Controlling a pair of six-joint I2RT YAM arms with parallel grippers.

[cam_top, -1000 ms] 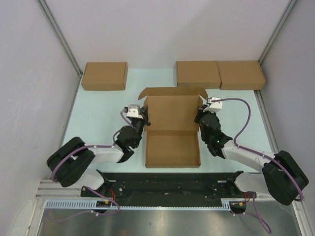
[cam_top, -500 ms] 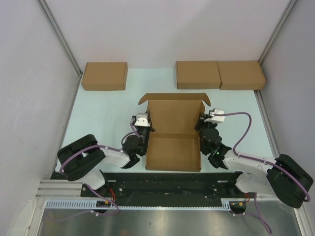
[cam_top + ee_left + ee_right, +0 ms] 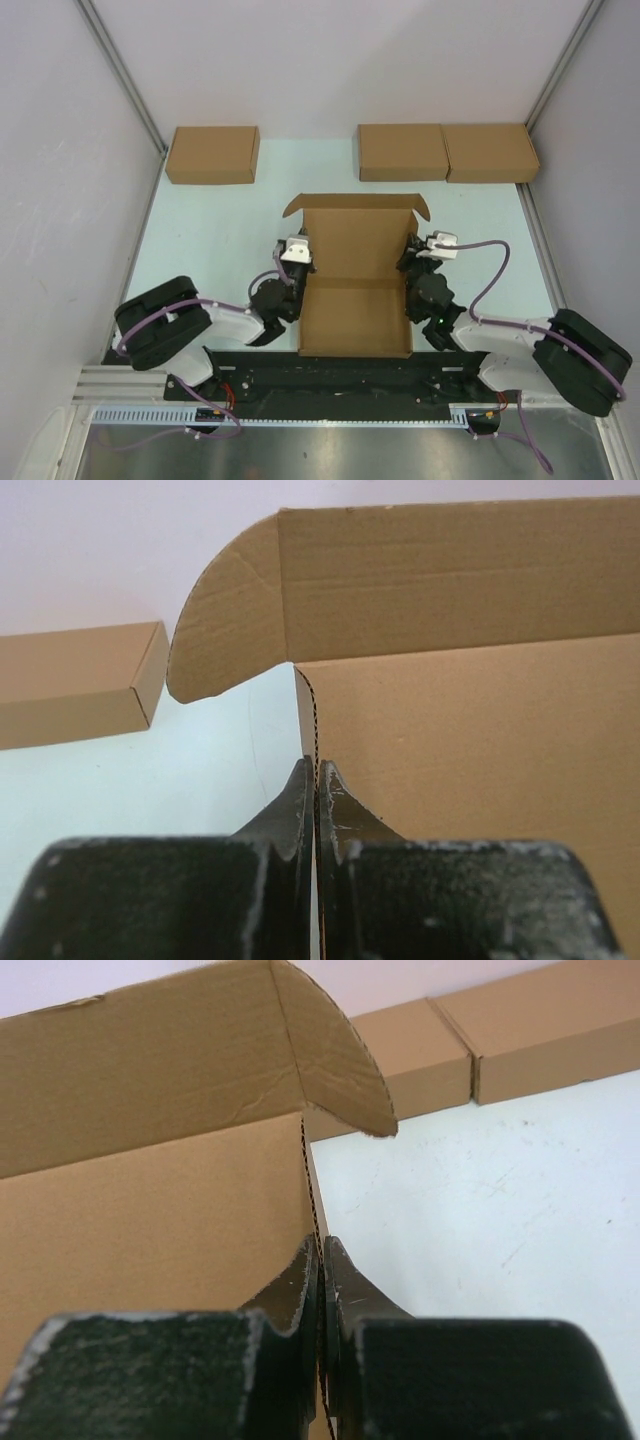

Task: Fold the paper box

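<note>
While the paper box [image 3: 355, 318] rests open at the near edge of the table [image 3: 200, 235], between the two arms, the left gripper [image 3: 315, 780] is clenched on the left edge of its raised lid [image 3: 355, 245]. The right gripper [image 3: 320, 1255] pinches the lid's right edge. Beyond them, the lid's rounded corner tabs splay outward. Farthest back, one closed box [image 3: 212, 154] lies left and two touching boxes [image 3: 445, 152] lie right.

The pale table [image 3: 200, 235] carries 3 flat brown boxes along its far edge: left box [image 3: 212, 154] alone, middle box [image 3: 402, 152] touching right box [image 3: 490, 152].
</note>
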